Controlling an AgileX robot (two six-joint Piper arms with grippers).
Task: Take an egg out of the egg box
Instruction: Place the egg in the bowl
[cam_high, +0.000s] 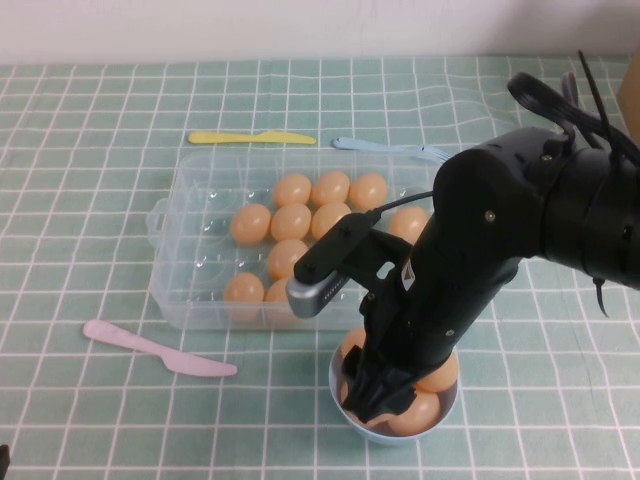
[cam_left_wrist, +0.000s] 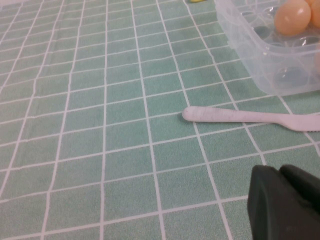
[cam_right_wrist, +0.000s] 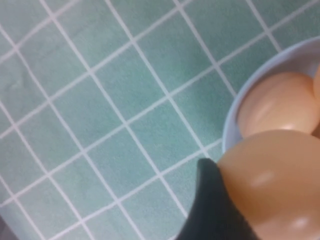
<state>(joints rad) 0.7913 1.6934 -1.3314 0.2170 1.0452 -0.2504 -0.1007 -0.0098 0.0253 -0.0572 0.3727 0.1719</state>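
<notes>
Right end effector (cam_high: 378, 392) is over the small light-blue bowl (cam_high: 345, 415) at the near edge of the tabletop (cam_high: 90, 200), just in front of the egg box (cam_high: 175, 265). Right wrist view shows one dark finger (cam_right_wrist: 212, 205) pressed against an egg (cam_right_wrist: 272, 180) held over the bowl rim, so it is pinching that egg; the opposite finger is out of the frame. In the high view this egg is hidden behind the arm and cannot be picked out among the others. A few more eggs sit in the bowl, partly covered by the arm, count unclear. The egg box is clear plastic, with its left handle visible; its right side is blocked by the right arm. About ten eggs (cam_high: 291, 221) show in the box, clustered toward its middle and right, and the left dimples are bare. Left end effector (cam_left_wrist: 287, 202) is cut off at the corner of the left wrist view, low over the tabletop near the pink knife (cam_high: 158, 349); it is closed. The high view barely shows it. The yellow knife (cam_high: 250, 138) and blue fork (cam_high: 385, 147) lie beyond the box, with the fork partly hidden by the arm.
</notes>
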